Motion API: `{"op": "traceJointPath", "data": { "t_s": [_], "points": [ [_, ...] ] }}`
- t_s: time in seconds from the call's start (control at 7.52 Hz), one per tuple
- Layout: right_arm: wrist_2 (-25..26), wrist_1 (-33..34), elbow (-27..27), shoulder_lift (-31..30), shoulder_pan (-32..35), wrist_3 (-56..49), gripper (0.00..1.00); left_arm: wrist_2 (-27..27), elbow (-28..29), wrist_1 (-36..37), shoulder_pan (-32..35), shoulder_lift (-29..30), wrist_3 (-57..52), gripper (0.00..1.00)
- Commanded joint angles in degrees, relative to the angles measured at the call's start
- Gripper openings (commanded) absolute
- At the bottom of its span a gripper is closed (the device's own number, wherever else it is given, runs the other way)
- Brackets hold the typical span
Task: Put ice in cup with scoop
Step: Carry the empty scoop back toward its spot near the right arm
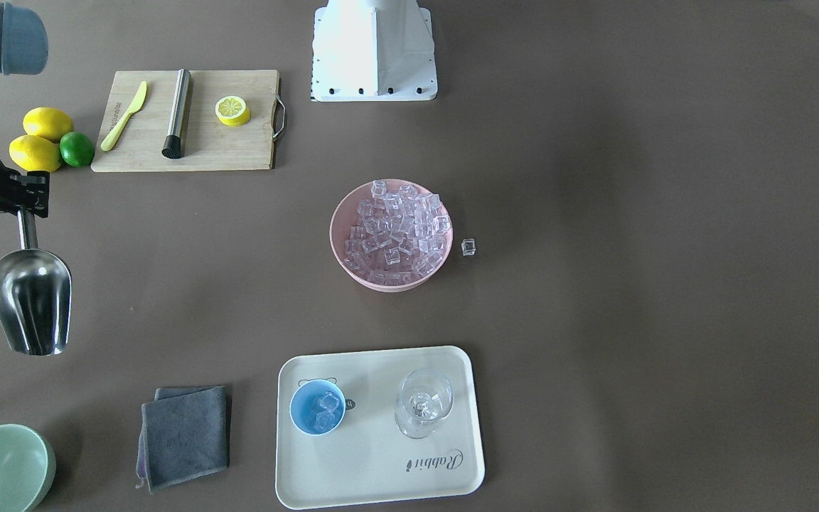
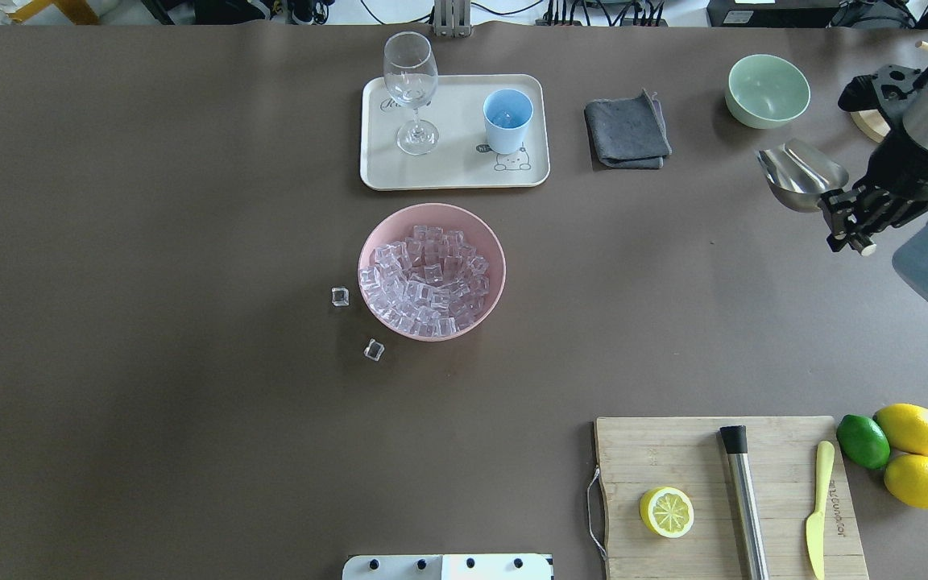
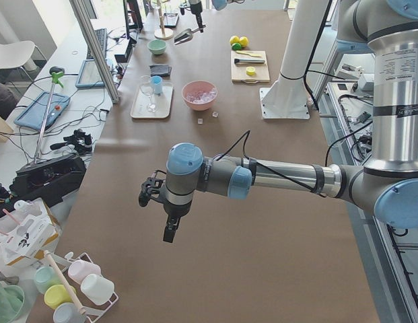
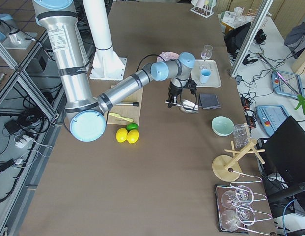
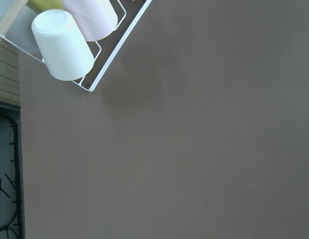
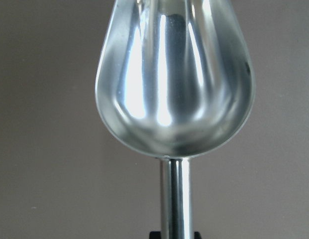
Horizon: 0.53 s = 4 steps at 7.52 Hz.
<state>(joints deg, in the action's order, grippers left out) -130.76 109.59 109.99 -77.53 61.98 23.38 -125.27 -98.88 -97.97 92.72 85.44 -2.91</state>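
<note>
My right gripper [image 1: 24, 205] is shut on the short handle of the steel scoop [image 1: 31, 302], held above the table at its right end, far from the bowl. The scoop's trough [image 6: 174, 74] is empty. Ice [image 1: 395, 231] fills a pink bowl [image 1: 342, 259] at the table's middle. Two loose cubes [image 2: 340, 296] lie beside it. The light-blue cup [image 1: 318, 407] stands on a cream tray [image 1: 381, 483] and holds a few cubes. My left gripper [image 3: 169, 230] hangs over the bare left end of the table; I cannot tell whether it is open.
A wine glass [image 1: 422, 402] stands on the tray beside the cup. A grey cloth [image 1: 185, 435] and a pale green bowl [image 1: 1, 469] lie near the scoop. A cutting board [image 1: 189, 121] carries a muddler, knife and lemon half, with lemons [image 1: 36, 139] beside it.
</note>
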Motion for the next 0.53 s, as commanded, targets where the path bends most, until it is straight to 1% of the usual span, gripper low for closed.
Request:
{"op": "traceJointPath", "data": {
  "t_s": [0.0,0.13,0.27,0.4],
  "points": [
    [-0.11,-22.69,0.58,-19.01,0.60,7.21,0.00,-0.23,0.71,0.06,0.00,-0.28,-1.31,0.99],
    [0.33,-28.49,-2.03,-21.85,0.77,7.12,0.00,-0.50,0.36,-0.03,-0.17,-0.28,-1.31,0.99],
    [0.42,-34.21,-6.15,-22.75,0.95,7.21,0.00,-3.20,0.53,-0.03,-0.87,-0.19,-1.31,0.99],
    [0.33,-38.09,-8.80,-23.28,1.04,7.30,0.00,-8.10,0.53,-0.03,-0.88,-0.19,-1.31,0.99]
  ]
}}
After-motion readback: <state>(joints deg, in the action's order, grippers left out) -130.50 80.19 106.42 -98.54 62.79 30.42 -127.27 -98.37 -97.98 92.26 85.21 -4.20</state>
